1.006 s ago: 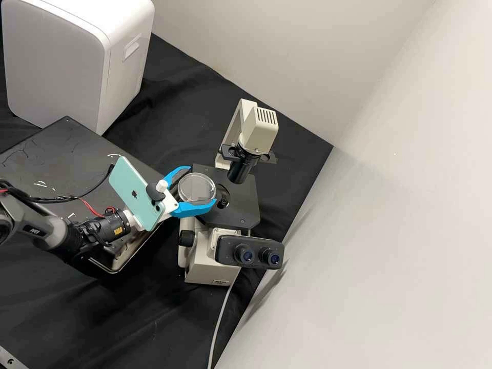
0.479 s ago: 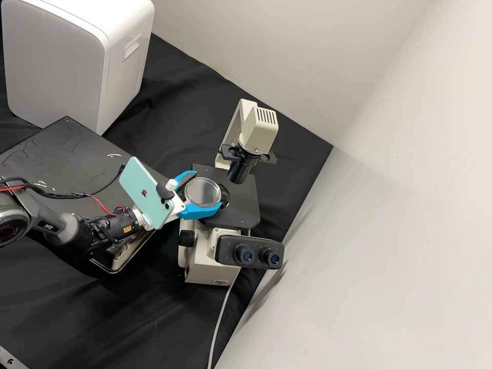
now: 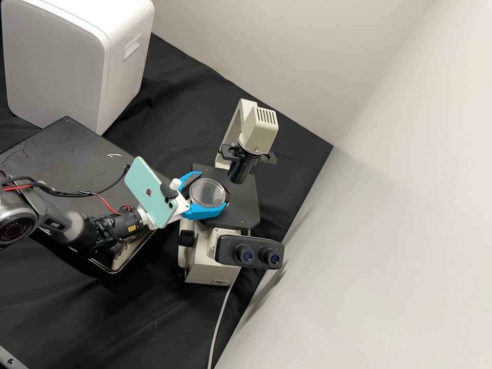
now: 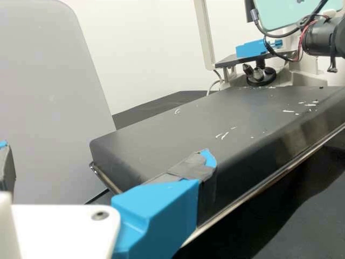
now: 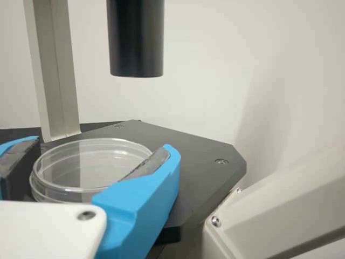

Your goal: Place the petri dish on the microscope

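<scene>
Gripping the petri dish (image 5: 81, 162) in the right jaws, low over the microscope (image 3: 210, 256) stage (image 5: 199, 156), short of the lens tube (image 5: 136, 38). Holding the left jaws apart and empty by a black slab (image 4: 242, 124). Could tip the dish off the stage edge if released tilted.

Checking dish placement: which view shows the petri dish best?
Right wrist view: petri dish close up, walls clear, in the right gripper. High view: small, from above. Left wrist view: too far to tell.
</scene>
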Available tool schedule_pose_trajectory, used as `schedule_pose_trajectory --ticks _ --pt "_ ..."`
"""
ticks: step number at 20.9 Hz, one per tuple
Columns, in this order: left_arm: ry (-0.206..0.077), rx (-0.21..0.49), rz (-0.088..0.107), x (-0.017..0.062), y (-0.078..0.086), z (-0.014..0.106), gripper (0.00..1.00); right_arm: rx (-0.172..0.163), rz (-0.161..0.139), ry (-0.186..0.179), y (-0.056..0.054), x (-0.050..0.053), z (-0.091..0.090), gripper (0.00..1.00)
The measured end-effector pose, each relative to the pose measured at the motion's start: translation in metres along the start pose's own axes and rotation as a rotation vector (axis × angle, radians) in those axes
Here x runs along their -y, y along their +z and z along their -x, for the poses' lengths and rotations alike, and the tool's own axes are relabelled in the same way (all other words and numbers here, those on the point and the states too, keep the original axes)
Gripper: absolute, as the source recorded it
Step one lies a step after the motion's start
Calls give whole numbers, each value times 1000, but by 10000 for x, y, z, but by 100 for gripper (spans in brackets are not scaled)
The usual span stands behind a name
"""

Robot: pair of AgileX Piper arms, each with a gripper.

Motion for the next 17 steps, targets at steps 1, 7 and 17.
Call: schedule_pose_trajectory --ticks 1,7,17 --pt "0 0 0 0 0 0 100 0 0 2 -1 -3 -3 0" --pt "1 -1 -1 -1 -2 -1 100 13 9 16 17 5 -79 0" --pt "3 -13 24 -3 -23 -10 100 35 20 32 56 75 -248 0"
